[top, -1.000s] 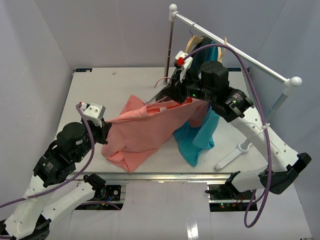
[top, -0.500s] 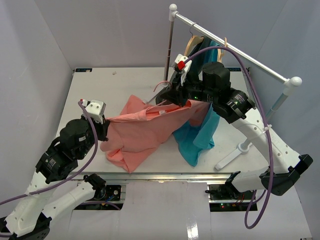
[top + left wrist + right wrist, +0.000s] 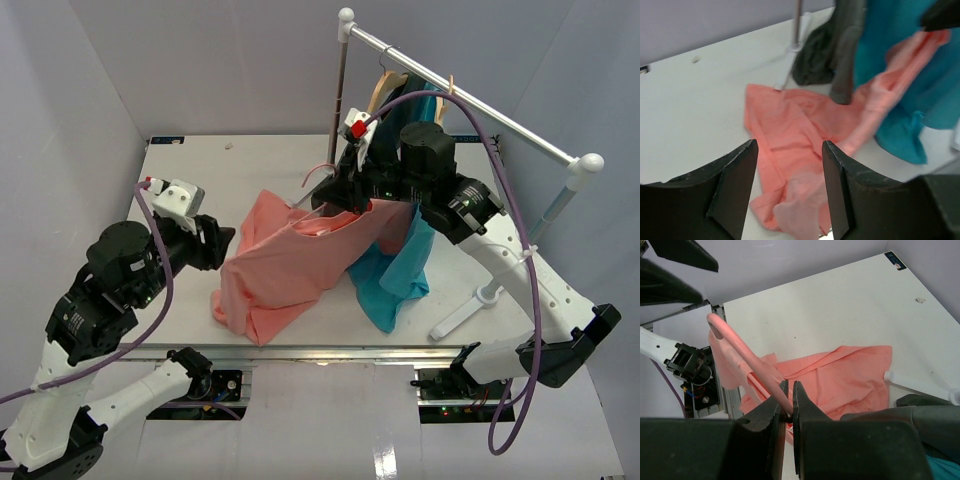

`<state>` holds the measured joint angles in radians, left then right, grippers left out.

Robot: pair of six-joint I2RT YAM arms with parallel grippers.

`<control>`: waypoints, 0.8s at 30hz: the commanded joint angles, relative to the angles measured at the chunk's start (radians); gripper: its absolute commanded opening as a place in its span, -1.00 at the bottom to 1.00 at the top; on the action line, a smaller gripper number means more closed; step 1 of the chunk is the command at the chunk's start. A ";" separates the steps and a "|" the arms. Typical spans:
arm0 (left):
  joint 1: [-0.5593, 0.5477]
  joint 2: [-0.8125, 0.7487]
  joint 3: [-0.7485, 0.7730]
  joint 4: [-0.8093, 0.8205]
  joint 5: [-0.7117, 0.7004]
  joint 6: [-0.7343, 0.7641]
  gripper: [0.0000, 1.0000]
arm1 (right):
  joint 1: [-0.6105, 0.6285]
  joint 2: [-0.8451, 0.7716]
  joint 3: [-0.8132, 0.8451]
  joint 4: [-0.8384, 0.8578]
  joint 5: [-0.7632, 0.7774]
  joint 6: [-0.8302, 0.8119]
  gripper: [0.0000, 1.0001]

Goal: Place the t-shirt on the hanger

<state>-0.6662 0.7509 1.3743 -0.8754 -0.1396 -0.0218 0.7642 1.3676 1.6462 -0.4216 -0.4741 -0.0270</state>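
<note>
Since the earlier frame, the left gripper has let go of the t-shirt's near-left edge and moved upwards. The cloth it held taut still hangs in the air, over the hanger's end.

We find the left gripper's fingers spread with nothing between them. In the left wrist view they frame the salmon cloth lying below, without touching it.

The right gripper is pressed together on the thin pink rod of the hanger. The wrist view shows the rod pinched between the fingertips, and its curved end rises clear of the table.

The t-shirt hangs from the right gripper's end and trails down leftwards onto the table. Its lower part is bunched near the front edge. It lies against the teal shirt, which hangs from the rail.

In our judgement the threading step is in hand. One part of the shirt appears gathered at the hanger, but we cannot tell whether either shoulder is seated.

The next move calls for the left gripper to take a fresh hold, probably nearer the collar or the loose shoulder. It should then draw that part over the free end of the rod while the right gripper holds the hanger steady.
</note>
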 commanded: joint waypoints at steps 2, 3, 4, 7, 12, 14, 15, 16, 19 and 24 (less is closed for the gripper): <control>0.000 0.100 0.016 0.081 0.387 0.066 0.29 | 0.041 0.024 0.050 0.157 0.013 0.078 -0.84; 0.001 0.112 0.006 0.096 0.409 0.071 0.29 | 0.051 0.033 0.057 0.161 0.021 0.080 -0.85; 0.002 0.123 -0.004 0.111 0.430 0.076 0.29 | 0.061 0.042 0.065 0.163 0.030 0.080 -0.85; 0.001 0.146 -0.027 0.143 0.460 0.082 0.29 | 0.080 0.056 0.067 0.177 0.050 0.088 -0.85; 0.000 0.140 -0.079 0.159 0.437 0.095 0.28 | 0.095 0.056 0.041 0.224 0.052 0.106 -0.84; 0.002 0.131 -0.103 0.159 0.397 0.099 0.24 | 0.098 0.059 0.041 0.225 0.056 0.107 -0.84; 0.001 0.124 -0.111 0.159 0.378 0.105 0.22 | 0.098 0.059 0.041 0.225 0.058 0.107 -0.84; 0.001 0.115 -0.123 0.158 0.352 0.105 0.18 | 0.097 0.055 0.037 0.228 0.058 0.107 -0.84; 0.000 0.094 -0.142 0.148 0.300 0.102 0.10 | 0.097 0.041 0.023 0.240 0.060 0.108 -0.84; 0.001 0.060 -0.164 0.124 0.282 0.097 0.01 | 0.096 0.021 0.012 0.242 0.083 0.102 -0.85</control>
<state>-0.6666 0.8475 1.2276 -0.7327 0.1857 0.0780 0.8578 1.4357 1.6539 -0.2839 -0.4144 0.0590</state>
